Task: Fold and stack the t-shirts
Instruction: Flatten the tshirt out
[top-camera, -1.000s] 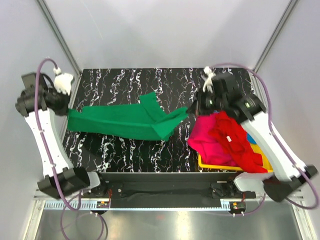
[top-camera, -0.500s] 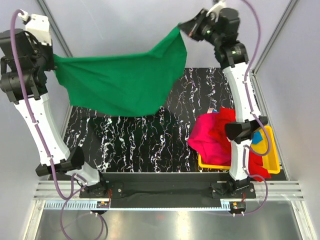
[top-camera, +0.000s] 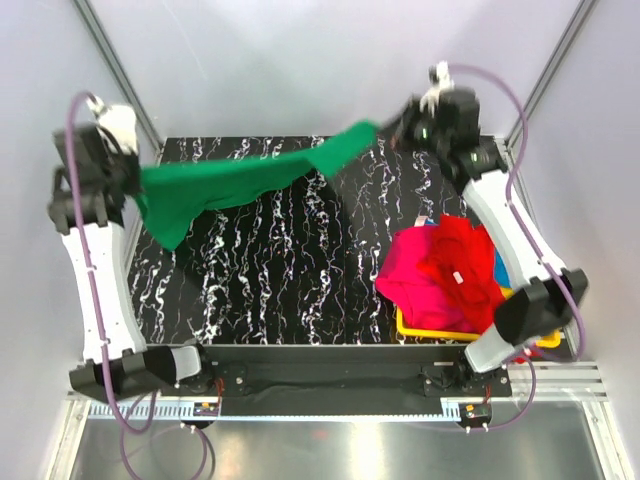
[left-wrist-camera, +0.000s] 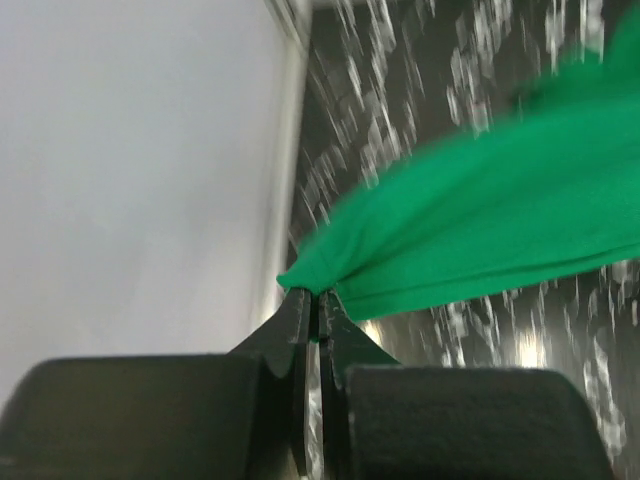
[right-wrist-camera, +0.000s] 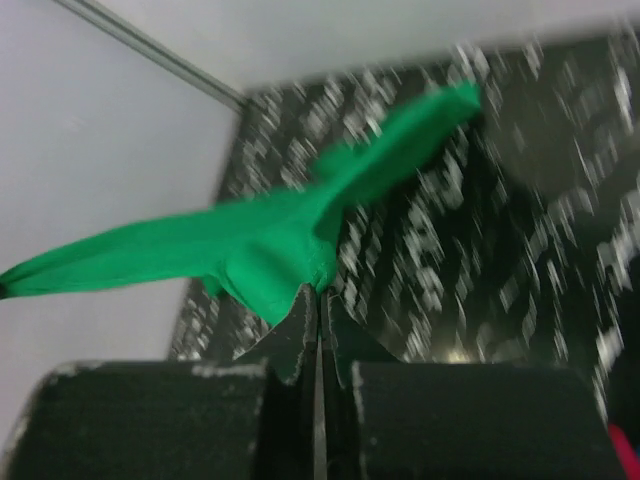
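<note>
Evidently spreading is under way: left gripper (left-wrist-camera: 318, 294) and right gripper (right-wrist-camera: 320, 292) each pinch an end of the green t-shirt (top-camera: 240, 180), stretched above the table's (top-camera: 300, 290) far side; next, lower it flat.

Black veined table (top-camera: 300, 280), yellow tray (top-camera: 430, 333) at its near-right corner heaped with shirts (top-camera: 455, 268)

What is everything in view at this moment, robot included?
green t-shirt: one, green, stretched in the air between both hands, above the table
red t-shirt: one, red, heaped on the tray
pink t-shirt: one, magenta-pink, beside the red one, spilling over the tray's left edge
blue cloth: one sliver, blue, under the red t-shirt
tray: one, yellow, near right corner
table: one, black, white-veined
left hand: one, black, shut on the green t-shirt
right hand: one, black, shut on its other end
</note>
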